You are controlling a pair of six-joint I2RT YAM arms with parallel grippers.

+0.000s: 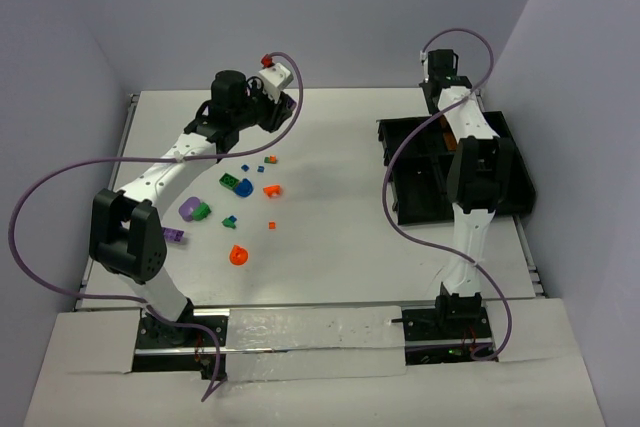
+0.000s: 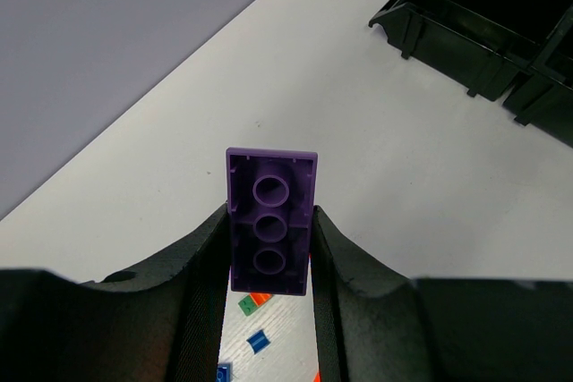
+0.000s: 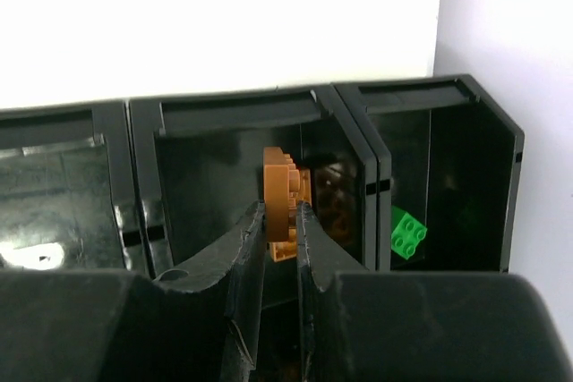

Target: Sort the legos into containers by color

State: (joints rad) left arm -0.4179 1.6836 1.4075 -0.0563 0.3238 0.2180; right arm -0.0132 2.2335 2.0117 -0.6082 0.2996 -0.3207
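Observation:
My left gripper (image 2: 270, 214) is shut on a purple brick (image 2: 270, 187), hollow underside toward the camera, raised above the table's back left (image 1: 258, 95). Loose legos lie beneath and in front of it: a green brick (image 1: 232, 183), an orange piece (image 1: 272, 189), a purple rounded piece (image 1: 189, 209), another orange piece (image 1: 238, 255) and small blue bits (image 1: 262, 167). My right gripper (image 3: 281, 207) is shut on an orange-brown piece (image 3: 279, 187) over the middle compartment of the black containers tray (image 3: 233, 114). A green brick (image 3: 408, 232) lies in the compartment to its right.
The black tray (image 1: 510, 182) sits at the right side of the table, against the right wall, with my right arm (image 1: 470, 162) stretched over it. The tray's corner (image 2: 474, 33) shows far ahead of the left gripper. Purple cables loop beside both arms.

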